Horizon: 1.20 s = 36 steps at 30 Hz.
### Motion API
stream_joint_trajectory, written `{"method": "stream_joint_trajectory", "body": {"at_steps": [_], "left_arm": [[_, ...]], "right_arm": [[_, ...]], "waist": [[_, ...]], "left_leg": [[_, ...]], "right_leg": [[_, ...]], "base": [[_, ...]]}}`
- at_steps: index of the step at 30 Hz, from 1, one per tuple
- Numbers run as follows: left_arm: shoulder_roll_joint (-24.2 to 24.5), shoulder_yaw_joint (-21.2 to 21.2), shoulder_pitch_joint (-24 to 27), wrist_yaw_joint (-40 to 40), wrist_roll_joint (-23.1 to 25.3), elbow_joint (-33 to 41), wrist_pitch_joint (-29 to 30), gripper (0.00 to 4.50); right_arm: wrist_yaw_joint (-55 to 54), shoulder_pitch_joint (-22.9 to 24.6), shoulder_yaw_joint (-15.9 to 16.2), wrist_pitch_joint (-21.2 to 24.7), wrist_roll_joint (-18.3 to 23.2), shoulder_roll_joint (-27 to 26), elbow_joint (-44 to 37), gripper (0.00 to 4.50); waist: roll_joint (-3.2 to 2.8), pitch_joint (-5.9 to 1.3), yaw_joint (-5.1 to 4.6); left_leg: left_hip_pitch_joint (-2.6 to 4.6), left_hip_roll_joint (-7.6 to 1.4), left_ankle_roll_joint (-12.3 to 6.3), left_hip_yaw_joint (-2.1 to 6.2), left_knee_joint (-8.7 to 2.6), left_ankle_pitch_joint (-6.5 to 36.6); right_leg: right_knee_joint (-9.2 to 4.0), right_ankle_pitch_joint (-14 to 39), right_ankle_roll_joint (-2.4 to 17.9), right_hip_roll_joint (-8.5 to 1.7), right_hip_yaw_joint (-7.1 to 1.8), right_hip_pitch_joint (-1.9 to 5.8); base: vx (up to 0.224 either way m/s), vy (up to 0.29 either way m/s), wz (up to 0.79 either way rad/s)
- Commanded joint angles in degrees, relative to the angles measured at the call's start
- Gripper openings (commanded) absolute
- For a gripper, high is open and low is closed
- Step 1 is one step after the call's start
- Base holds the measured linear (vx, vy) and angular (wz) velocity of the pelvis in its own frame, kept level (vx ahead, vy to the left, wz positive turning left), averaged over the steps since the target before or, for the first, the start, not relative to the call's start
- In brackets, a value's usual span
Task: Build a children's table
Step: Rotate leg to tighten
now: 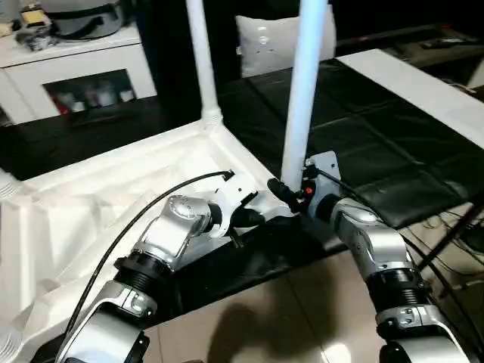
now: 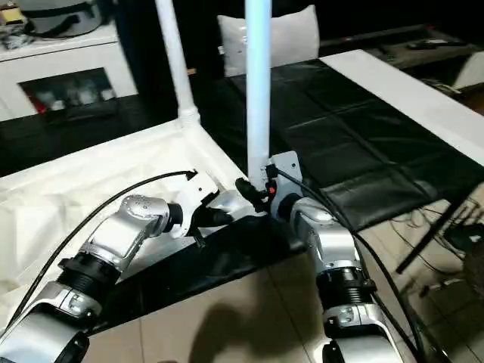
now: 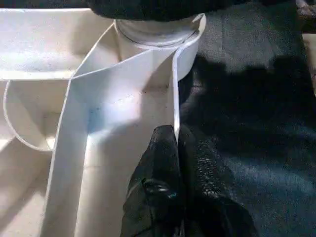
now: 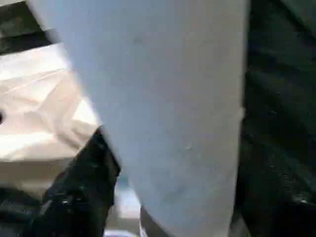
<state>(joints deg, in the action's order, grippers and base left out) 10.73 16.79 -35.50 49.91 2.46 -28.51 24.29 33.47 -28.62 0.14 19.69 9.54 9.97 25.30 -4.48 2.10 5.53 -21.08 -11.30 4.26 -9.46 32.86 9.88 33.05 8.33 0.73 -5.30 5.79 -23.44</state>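
Left pincer [image 3: 177,163], two black fingers clenched on the thin white rim wall of the upturned children's table top [image 1: 91,204], near the corner socket [image 3: 158,34] in which a leg is seated. Right pincer [image 4: 168,197], black fingers [image 4: 74,192] set either side of the base of a long round tapered white plastic leg [image 1: 302,98]; whether they press it or stand released cannot be told. This leg stands upright at the near corner of the white rectangular plastic top, which lies ribbed underside up. A second white leg [image 1: 201,60] rises upright from the far corner socket [image 1: 212,117] on the same short side. The top rests on a black quilted surface [image 1: 378,151] that extends toward the robot's right. Silver forearms [image 1: 170,234] reach in from below, a black cable [image 1: 151,208] arching over the left one. Behind stand a white cushion [image 1: 265,41] and a white low cabinet with glass doors [image 1: 83,83].
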Motion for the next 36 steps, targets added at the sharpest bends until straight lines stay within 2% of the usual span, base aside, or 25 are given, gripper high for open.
{"method": "stream_joint_trajectory", "body": {"at_steps": [1,3,4,5,9,15,18,19,20,22,24,27,28,29,31,34,36], "left_arm": [[1.04,0.78,-0.14,1.71,0.01,0.58,-1.42,0.00],[1.44,1.08,-0.09,2.33,0.10,0.52,-1.83,0.00],[2.25,1.59,-0.02,3.67,0.21,0.24,-3.17,0.00],[2.25,1.59,-0.02,3.67,0.21,0.24,-3.17,0.00],[4.11,2.99,0.04,7.00,0.48,-0.14,-5.09,0.00],[7.39,5.33,0.34,12.86,0.81,-0.35,-8.25,0.00],[10.02,7.03,0.93,17.57,1.06,0.15,-11.06,0.00],[10.28,7.23,0.99,18.06,1.09,0.25,-11.33,0.00],[11.10,7.86,1.16,19.61,1.19,0.57,-12.17,0.00],[11.86,8.48,1.22,20.97,1.38,0.73,-13.14,0.00],[12.76,9.19,1.37,22.78,1.39,1.09,-14.17,0.00],[13.80,10.11,1.54,25.18,1.23,1.76,-15.26,0.00],[14.02,10.38,1.56,26.00,1.11,1.97,-15.48,0.00],[14.13,10.52,1.57,26.46,1.06,2.07,-15.61,0.00],[14.44,10.95,1.57,27.67,0.96,2.44,-15.92,0.00],[14.48,11.13,1.57,28.03,1.05,2.56,-16.26,0.00],[14.28,10.98,1.56,27.97,0.87,2.56,-16.31,0.00]], "right_arm": [[4.43,1.22,1.45,-0.68,0.70,1.68,-1.84,3.77],[7.94,2.09,1.87,-0.84,1.04,3.70,-2.98,3.99],[12.05,3.16,2.18,-0.54,1.71,6.39,-4.58,4.03],[12.05,3.16,2.18,-0.54,1.71,6.39,-4.58,4.10],[19.79,4.55,2.92,-1.14,3.05,11.54,-6.44,4.47],[27.08,4.32,3.09,-1.43,4.18,16.56,-6.65,4.49],[31.69,3.88,4.49,-0.78,4.58,18.88,-7.32,4.49],[32.03,3.83,4.65,-0.91,4.53,19.02,-7.28,4.49],[33.11,3.62,5.14,-1.41,4.34,19.49,-7.03,4.49],[34.65,3.27,5.86,-1.74,4.18,19.95,-6.58,4.49],[36.67,3.02,6.79,-2.07,4.16,20.46,-6.49,4.49],[38.89,2.77,7.89,-3.00,3.99,20.80,-6.37,4.49],[39.45,2.65,8.09,-3.26,4.00,20.70,-6.11,4.49],[39.75,2.60,8.21,-3.35,4.04,20.67,-6.00,4.49],[40.74,2.44,8.64,-3.41,4.21,20.55,-5.65,4.15],[41.58,2.35,9.09,-3.07,4.43,20.48,-5.43,4.04],[42.31,2.44,9.53,-2.92,4.80,20.35,-5.88,3.73]], "waist": [[0.38,-3.75,0.46],[0.42,-3.71,0.73],[0.43,-3.72,0.83],[0.51,-3.69,1.08],[0.59,-3.62,1.32],[0.88,-3.62,1.65],[1.09,-3.65,1.99],[1.01,-3.66,2.11],[1.28,-3.63,2.18],[1.32,-3.60,2.39],[1.25,-3.64,2.79],[1.10,-3.66,2.94],[1.47,-3.65,2.94],[1.40,-3.64,3.03],[1.51,-3.67,3.02],[1.36,-3.61,3.07],[1.42,-3.63,3.14]], "left_leg": [[0.05,-1.06,-3.46,0.14,-3.26,13.08],[0.08,-1.09,-3.59,0.12,-3.25,13.10],[0.09,-1.08,-3.60,0.11,-3.25,13.17],[0.12,-1.09,-3.77,0.13,-3.25,13.44],[0.09,-1.17,-3.79,0.14,-3.28,13.73],[0.15,-1.31,-4.33,0.09,-3.18,13.49],[0.14,-1.37,-4.50,0.05,-3.11,13.06],[0.15,-1.40,-4.54,0.09,-3.12,13.05],[0.14,-1.44,-4.58,0.04,-3.13,12.80],[0.24,-1.50,-4.51,-0.03,-3.12,12.78],[0.44,-1.66,-4.23,-0.05,-3.13,12.94],[0.37,-1.76,-4.14,-0.03,-3.18,13.02],[0.33,-1.68,-4.08,-0.07,-3.19,13.16],[0.29,-1.66,-4.00,-0.02,-3.19,13.07],[0.29,-1.63,-4.01,-0.06,-3.17,12.85],[0.36,-1.70,-3.93,-0.03,-3.22,13.06],[0.34,-1.67,-3.84,-0.05,-3.18,13.08]], "right_leg": [[-3.92,15.68,9.60,-2.89,-2.15,3.67],[-4.00,16.50,9.32,-2.90,-2.18,3.63],[-4.02,16.93,9.18,-2.90,-2.19,3.63],[-4.12,17.85,8.73,-2.87,-2.17,3.65],[-4.13,18.94,8.81,-2.89,-2.16,3.59],[-4.20,19.90,9.00,-2.92,-2.17,3.42],[-4.05,19.93,9.18,-2.98,-2.19,3.41],[-3.98,19.92,9.22,-3.01,-2.20,3.39],[-3.95,19.90,9.24,-3.02,-2.22,3.36],[-3.99,20.68,9.28,-3.11,-2.29,3.20],[-3.93,20.64,9.49,-3.13,-2.38,3.06],[-3.70,19.27,9.96,-3.13,-2.49,3.04],[-3.71,19.41,9.95,-3.12,-2.47,3.15],[-3.61,19.62,9.91,-3.18,-2.46,3.20],[-3.70,20.14,9.68,-3.22,-2.47,3.20],[-3.75,20.77,9.61,-3.19,-2.48,3.09],[-3.72,20.76,9.56,-3.19,-2.49,3.14]], "base": [[0.000,0.000,0.00],[0.000,0.000,0.00],[0.000,0.000,0.00],[0.000,0.000,0.00],[0.000,0.000,0.00],[0.000,0.000,0.00],[0.000,0.000,0.00],[0.000,0.000,0.00],[0.000,0.000,0.00],[0.000,0.000,0.00],[0.000,0.000,0.00],[0.000,0.000,0.00],[0.000,0.000,0.00],[0.000,0.000,0.00],[0.000,0.000,0.00],[0.000,0.000,0.00],[0.000,0.000,0.00]]}}
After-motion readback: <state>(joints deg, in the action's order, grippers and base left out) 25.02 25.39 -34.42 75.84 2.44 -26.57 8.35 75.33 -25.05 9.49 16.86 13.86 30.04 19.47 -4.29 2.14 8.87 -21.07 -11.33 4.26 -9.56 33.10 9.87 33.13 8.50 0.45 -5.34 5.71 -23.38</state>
